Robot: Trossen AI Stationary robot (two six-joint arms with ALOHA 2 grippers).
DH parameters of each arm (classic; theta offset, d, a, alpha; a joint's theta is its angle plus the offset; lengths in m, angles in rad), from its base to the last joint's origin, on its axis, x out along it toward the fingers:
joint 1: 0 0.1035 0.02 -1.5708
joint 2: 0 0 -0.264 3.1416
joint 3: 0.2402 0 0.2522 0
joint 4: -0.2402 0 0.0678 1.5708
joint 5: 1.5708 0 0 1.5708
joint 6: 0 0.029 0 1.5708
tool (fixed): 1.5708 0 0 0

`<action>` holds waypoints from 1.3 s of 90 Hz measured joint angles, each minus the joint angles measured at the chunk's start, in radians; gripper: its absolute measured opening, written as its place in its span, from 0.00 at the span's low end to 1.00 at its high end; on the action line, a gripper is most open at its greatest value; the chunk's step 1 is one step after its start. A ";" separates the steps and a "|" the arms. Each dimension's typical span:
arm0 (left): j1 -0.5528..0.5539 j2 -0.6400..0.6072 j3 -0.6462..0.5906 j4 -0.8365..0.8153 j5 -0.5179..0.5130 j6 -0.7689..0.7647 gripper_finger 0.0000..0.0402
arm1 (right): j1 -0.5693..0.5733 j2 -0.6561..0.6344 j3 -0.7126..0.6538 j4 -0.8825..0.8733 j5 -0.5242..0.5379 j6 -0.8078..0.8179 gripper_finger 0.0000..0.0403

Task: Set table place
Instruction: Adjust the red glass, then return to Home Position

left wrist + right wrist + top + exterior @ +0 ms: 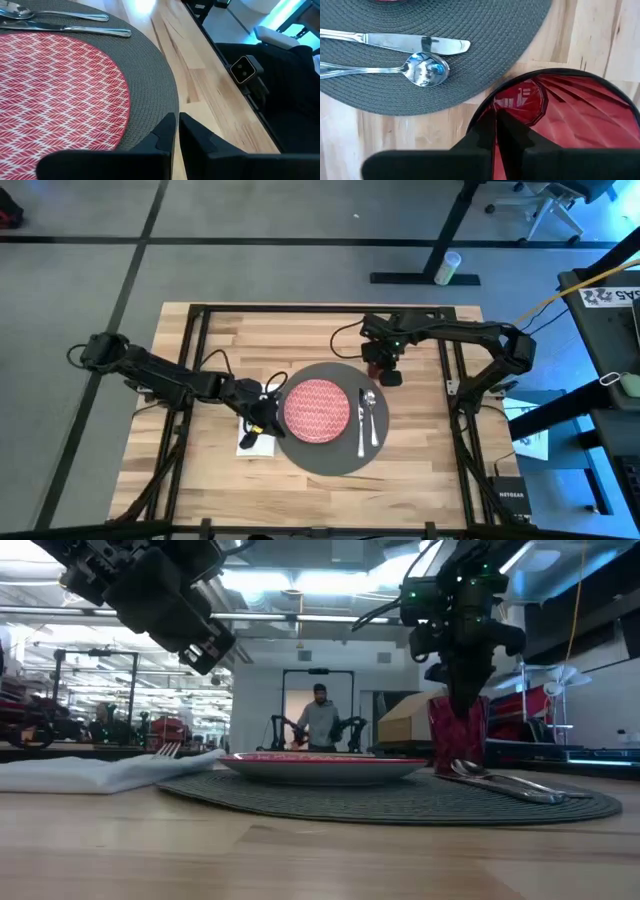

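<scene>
The setting is nearing completion: red patterned round plate [317, 409], silver knife [361, 423] and spoon [373, 416] are lying on the dark grey woven mat [330, 455]. The right gripper [385, 367], pinching the small dark red cup's [560, 125] rim, is placing it at the mat's one o'clock edge. The left gripper [268, 412], nearly closed and empty, is hovering at nine o'clock over the white napkin [90, 773] and fork [166, 750]

Around the worktop we see a grey floor [80, 280] crossed by dark lines. Beyond its far edge a black desk leg with a flat foot [425, 277] rests on the floor, a pale cylindrical container [447, 268] lying against it. An office chair base [545, 205] shows in the far corner. At table height we look into a long open room lit by bright ceiling lights [300, 582], where a person [320, 720] stands by a white wall [255, 700].
</scene>
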State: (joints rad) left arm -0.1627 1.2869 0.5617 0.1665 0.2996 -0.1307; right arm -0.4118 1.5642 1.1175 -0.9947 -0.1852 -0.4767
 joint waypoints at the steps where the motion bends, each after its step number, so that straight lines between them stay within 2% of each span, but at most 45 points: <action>1: 0.000 0.000 0.000 0.000 0.000 0.000 0.01 | 0.000 0.000 0.000 0.000 0.000 0.000 0.00; 33: 0.000 0.000 0.000 0.001 0.000 0.000 0.01 | 0.000 -0.006 0.000 -0.015 0.000 0.000 0.00; 65: 0.000 -0.022 0.000 0.000 0.000 0.004 0.01 | 0.002 -0.101 0.000 -0.019 0.000 0.002 0.00; 97: -0.007 -0.170 0.001 -0.115 0.000 0.023 0.01 | 0.146 -0.158 0.001 -0.003 0.019 0.004 0.00; 117: -0.046 -0.298 -0.035 -0.127 -0.059 0.033 0.01 | 0.272 -0.190 0.001 0.086 0.019 0.000 0.00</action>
State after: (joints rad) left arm -0.2090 0.9887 0.5269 0.0400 0.2411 -0.0973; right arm -0.1399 1.3740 1.1183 -0.9082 -0.1665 -0.4765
